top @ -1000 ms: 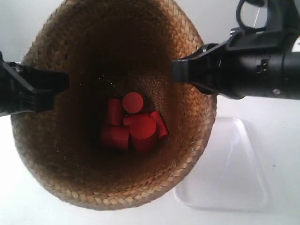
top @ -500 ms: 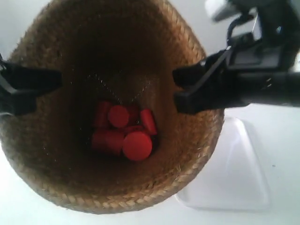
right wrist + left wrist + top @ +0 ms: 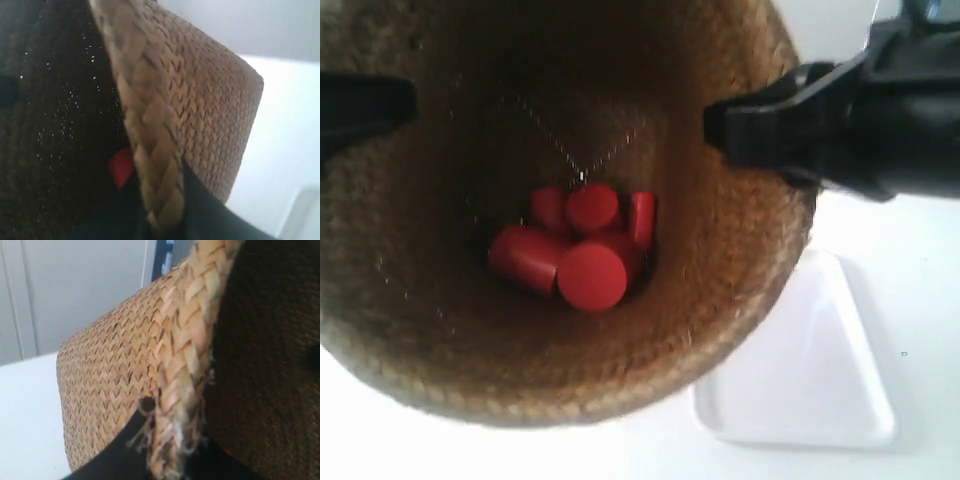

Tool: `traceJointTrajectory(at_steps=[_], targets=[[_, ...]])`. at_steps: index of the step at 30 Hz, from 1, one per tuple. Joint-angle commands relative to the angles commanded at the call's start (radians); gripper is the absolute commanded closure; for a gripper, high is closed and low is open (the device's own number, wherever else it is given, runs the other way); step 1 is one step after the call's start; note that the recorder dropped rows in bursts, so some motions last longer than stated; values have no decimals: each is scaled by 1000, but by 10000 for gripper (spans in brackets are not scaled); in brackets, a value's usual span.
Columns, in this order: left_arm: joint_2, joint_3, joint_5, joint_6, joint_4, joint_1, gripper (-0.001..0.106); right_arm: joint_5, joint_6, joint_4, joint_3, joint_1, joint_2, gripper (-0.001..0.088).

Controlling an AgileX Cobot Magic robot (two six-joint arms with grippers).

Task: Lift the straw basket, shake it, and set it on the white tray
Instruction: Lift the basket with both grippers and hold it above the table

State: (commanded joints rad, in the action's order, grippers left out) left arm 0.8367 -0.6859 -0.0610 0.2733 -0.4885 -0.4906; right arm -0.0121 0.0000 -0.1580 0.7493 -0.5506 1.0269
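The straw basket (image 3: 740, 300) fills most of the exterior view, held up close to the camera, and several red cylinders (image 3: 575, 250) lie in its dark bottom. My left gripper (image 3: 172, 450) is shut on the braided rim (image 3: 187, 355), one black finger outside the wall and one inside. My right gripper (image 3: 160, 210) is shut on the opposite rim (image 3: 145, 120) in the same way. In the exterior view the two black grippers (image 3: 760, 130) (image 3: 365, 105) clamp the rim on both sides. The white tray (image 3: 810, 380) lies on the table below, partly hidden by the basket.
White table surface (image 3: 920, 300) surrounds the tray. A pale wall or cabinet (image 3: 75, 290) stands behind the basket in the left wrist view.
The basket has risen toward the camera and shifted left, now larger in view. The red cylinders inside have kept much the same arrangement. Both grippers keep their hold on the rim.
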Motion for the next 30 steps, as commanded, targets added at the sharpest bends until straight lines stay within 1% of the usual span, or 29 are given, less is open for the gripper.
traceJointTrajectory(at_steps=[1, 2, 3, 4, 5, 6, 7, 8, 10, 12, 13, 14, 15, 16, 17, 18, 19, 20, 21, 23, 24, 25, 26, 27, 28, 29, 30], targets=[[24, 3, 8, -16, -6, 0, 1053, 19, 0, 3, -6, 5, 28, 868], [23, -11, 47, -47, -10, 0, 1053, -26, 17, -13, 20, 7, 37, 868], [-5, -42, 106, -56, -3, 0, 1053, -119, 40, -35, 64, 0, 15, 868], [-35, -73, 156, -36, 19, 0, 1053, -195, 40, -35, 102, -10, -17, 868], [-72, -109, 190, -15, 34, 0, 1053, -268, 21, -33, 144, -24, -55, 868], [-108, -139, 199, 1, 34, 0, 1053, -304, 19, -31, 173, -39, -96, 868], [-129, -153, 194, 9, 34, 0, 1053, -307, 19, -28, 181, -46, -132, 868], [-141, -153, 173, 16, 32, 0, 1053, -280, 19, -21, 175, -48, -156, 868], [-120, -96, 132, 19, 34, 0, 1053, -186, 21, 9, 105, -48, -146, 868], [-27, 0, 43, 23, 36, 0, 1053, -38, 23, 79, 8, -42, -54, 868], [6, 25, 3, 38, 42, 0, 1053, 4, 23, 117, -14, -35, -12, 868], [28, 25, -2, 31, 29, 0, 1053, 4, 26, 116, -11, -31, 21, 868], [16, -1, 28, 8, 22, -2, 1053, -51, 65, 77, 18, -32, 17, 868], [-16, -41, 75, 10, 22, -2, 1053, -130, 96, 46, 57, -43, -15, 868], [-44, -75, 112, 14, 22, -4, 1053, -198, 98, 35, 88, -56, -59, 868], [-74, -110, 137, 15, 29, -4, 1053, -239, 98, 27, 116, -69, -98, 868], [-97, -127, 143, 20, 34, -4, 1053, -241, 96, 32, 122, -78, -134, 868], [-105, -128, 134, 20, 32, -4, 1053, -216, 87, 50, 112, -80, -154, 868], [-98, -114, 121, 16, 32, -4, 1053, -156, 85, 87, 81, -80, -157, 868], [-30, -62, 61, -12, 17, -4, 1053, -4, 85, 118, -16, -74, -105, 868], [7, -37, 35, -18, 18, -4, 1053, 64, 55, 129, -54, -69, -57, 868], [30, -32, 41, -9, 23, -4, 1053, 87, 20, 130, -69, -63, -15, 868], [32, -43, 61, -9, 25, -4, 1053, 74, 30, 125, -65, -57, 5, 868], [20, -69, 89, -13, 20, -4, 1053, 25, 68, 101, -44, -57, -1, 868], [-13, -103, 136, -13, 20, -4, 1053, -37, 97, 96, -15, -60, -29, 868], [-71, -172, 209, -11, 20, -4, 1053, -127, 117, 96, 33, -75, -114, 868], [-99, -192, 237, -6, 24, -4, 1053, -141, 122, 94, 45, -83, -156, 868]])
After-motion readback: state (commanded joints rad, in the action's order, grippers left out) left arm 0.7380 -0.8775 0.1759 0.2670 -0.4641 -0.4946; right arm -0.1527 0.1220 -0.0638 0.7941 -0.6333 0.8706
